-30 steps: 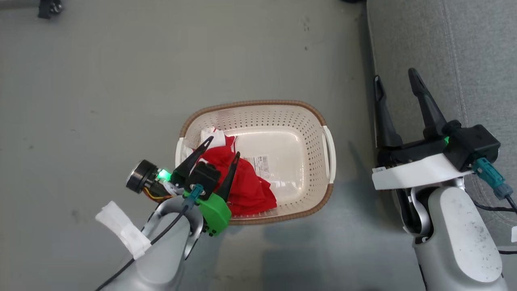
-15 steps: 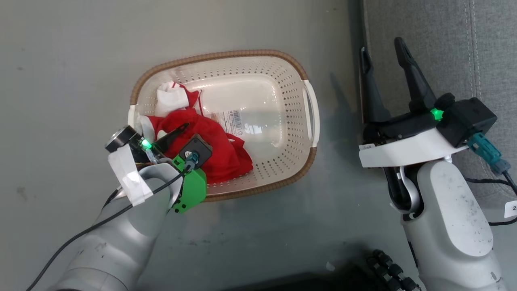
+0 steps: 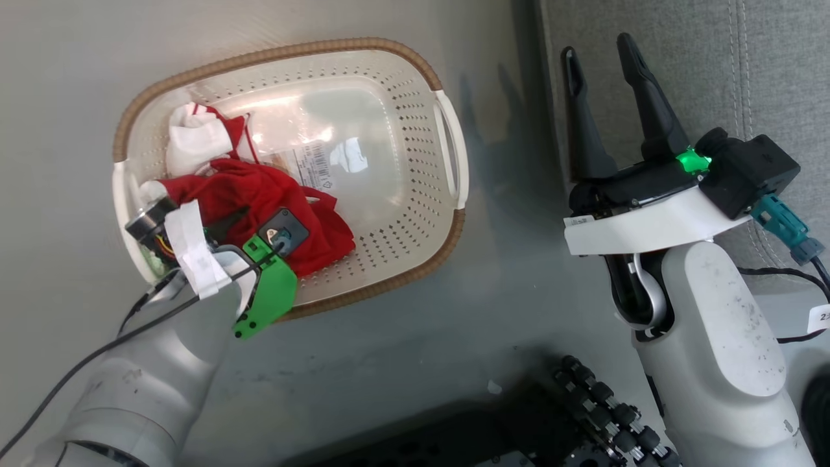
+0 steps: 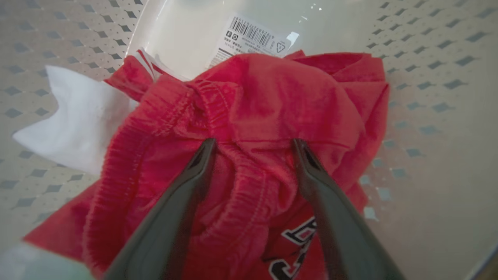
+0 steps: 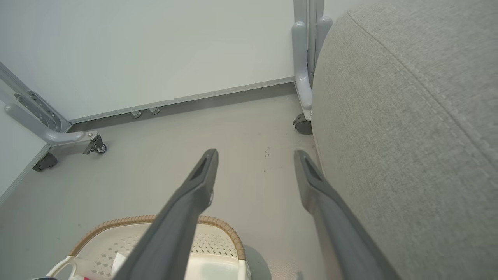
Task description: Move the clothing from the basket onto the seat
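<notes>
Left gripper (image 4: 253, 147) is down inside the basket (image 4: 428, 74), with its two dark fingers (image 4: 194, 175) spread wide and both tips pressed into the clothing (image 4: 268, 97). A ridge of gathered red waistband bulges up between the tips. The jaws stand well apart, so the fabric sits between them without being clamped. Back toward the wrist, beside the right-hand finger, a scrap of black-and-white lettering (image 4: 299, 237) shows on the red cloth. Off to the left of the fingertips lies a white fold (image 4: 81, 112) of the clothing. Straight ahead of them, past the red heap, a paper label (image 4: 253, 37) sits on the basket's bottom with its near edge tucked under the cloth.

In the head view, the whole red bundle is piled at the end of the basket nearest the left arm, and the basket stands on the grey floor (image 3: 506, 292).

Over to the right gripper (image 3: 600, 52): it hangs above the floor with its fingers wide apart and nothing in them. The seat (image 5: 408, 136) rises just beside its right finger as a rounded grey edge. The basket's woven rim lies below and behind its fingertips, off to the left. None of the clothing is on the seat yet.
</notes>
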Robot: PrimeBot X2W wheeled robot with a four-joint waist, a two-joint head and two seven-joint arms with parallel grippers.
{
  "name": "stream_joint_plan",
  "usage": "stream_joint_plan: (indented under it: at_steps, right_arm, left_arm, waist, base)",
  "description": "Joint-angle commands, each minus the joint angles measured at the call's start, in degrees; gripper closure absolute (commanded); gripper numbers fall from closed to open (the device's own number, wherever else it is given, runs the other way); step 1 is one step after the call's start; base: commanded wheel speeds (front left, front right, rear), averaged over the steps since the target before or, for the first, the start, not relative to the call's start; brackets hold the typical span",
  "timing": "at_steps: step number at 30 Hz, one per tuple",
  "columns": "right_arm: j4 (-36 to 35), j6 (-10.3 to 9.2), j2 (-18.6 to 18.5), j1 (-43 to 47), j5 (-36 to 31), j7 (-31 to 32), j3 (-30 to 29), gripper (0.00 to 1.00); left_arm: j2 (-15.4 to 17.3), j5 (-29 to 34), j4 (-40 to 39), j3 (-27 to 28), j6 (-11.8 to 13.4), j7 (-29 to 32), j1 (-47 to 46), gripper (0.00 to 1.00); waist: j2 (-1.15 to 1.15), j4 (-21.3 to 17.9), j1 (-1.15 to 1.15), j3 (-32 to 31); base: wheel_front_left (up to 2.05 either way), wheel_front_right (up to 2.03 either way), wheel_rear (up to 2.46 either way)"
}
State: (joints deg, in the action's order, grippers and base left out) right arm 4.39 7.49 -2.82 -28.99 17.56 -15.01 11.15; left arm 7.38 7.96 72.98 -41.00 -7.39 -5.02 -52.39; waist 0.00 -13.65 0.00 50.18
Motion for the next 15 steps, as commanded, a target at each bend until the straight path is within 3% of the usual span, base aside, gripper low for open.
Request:
stream_joint_plan:
  at_steps: [1, 6, 7, 9, 15]
  right_arm:
    - [-0.14, 0.00, -0.13, -0.92, 0.41, -0.24, 0.10, 0.00]
    - [-0.15, 0.00, -0.13, -0.96, 1.18, -0.25, 0.27, 0.00]
    - [-0.12, 0.00, -0.13, -0.98, 1.23, -0.25, 0.23, 0.00]
    - [-0.08, 0.00, -0.13, -1.00, 1.42, -0.25, 0.04, 0.00]
    - [0.20, 0.00, -0.13, -0.73, 0.97, -0.23, -0.43, 0.00]
  left_arm:
    - [0.88, -0.14, 0.42, -0.41, -0.16, 1.28, -1.24, 0.00]
    - [1.86, -1.43, 0.74, -0.16, -0.16, 6.82, -2.09, 0.00]
    - [1.98, -1.71, 0.74, -0.09, -0.16, 7.68, -2.20, 0.05]
    - [2.14, -2.02, 0.78, -0.10, -0.15, 8.89, -2.38, 0.97]
    - [2.18, -1.61, 0.78, -1.18, 0.70, 8.62, -2.71, 1.00]
  waist:
    - [0.00, -1.36, 0.00, 1.27]
    - [0.00, -2.23, 0.00, 1.65]
    - [0.00, -2.36, 0.00, 1.66]
    - [0.00, -2.55, 0.00, 1.63]
    - [0.00, -2.17, 0.00, 0.81]
  base:
    - [0.00, 0.00, 0.00]
    - [0.00, 0.00, 0.00]
    - [0.00, 0.00, 0.00]
    - [0.00, 0.00, 0.00]
    - [0.00, 0.00, 0.00]
